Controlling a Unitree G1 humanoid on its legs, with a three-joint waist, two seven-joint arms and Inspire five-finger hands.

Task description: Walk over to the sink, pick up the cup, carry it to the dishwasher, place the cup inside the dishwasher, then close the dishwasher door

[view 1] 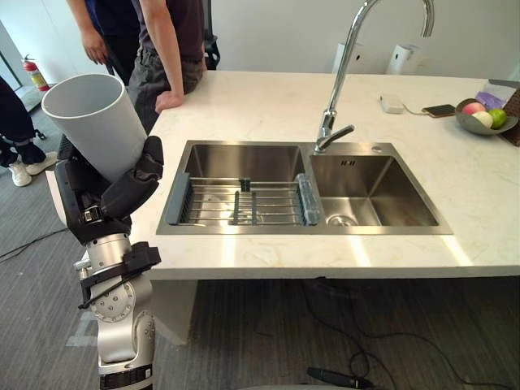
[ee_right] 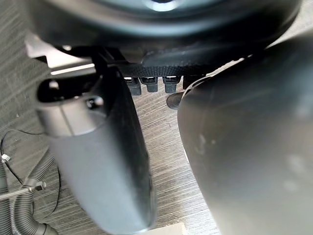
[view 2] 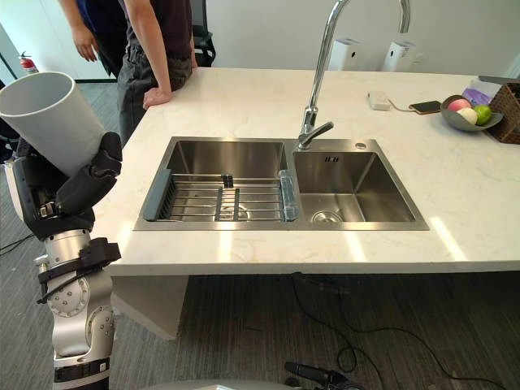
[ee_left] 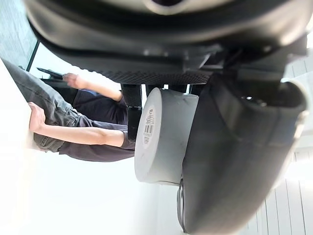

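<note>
Grey cup (view 1: 97,114) is out of the sink (view 1: 236,158) and up in the air, left of it and off the tabletop (view 1: 268,106) edge. The left robot hand (view 1: 122,191) has fingers and thumb curled round its lower body. The cup is tilted, mouth pointing up and away from the sink.

Risks as I see them:
- The grip sits low on a smooth, wide wall, so walking jolts could let it rotate or slip out.
- The cup is close to the tabletop corner left of the sink, so a turn toward the sink could clip it.
- A person's hand (view 1: 168,100) rests on the tabletop behind the sink's left end, with more people further left. A wide arm swing that way is a contact hazard.

The right robot hand (ee_right: 234,147) hangs over the floor, and I can't tell how far it's open.

Also around: rack (view 1: 244,203) in the left basin, tap (view 1: 341,73) behind the sink, phone (view 1: 439,110) and fruit bowl (view 1: 483,120) far right of it. None of these block the carry.
</note>
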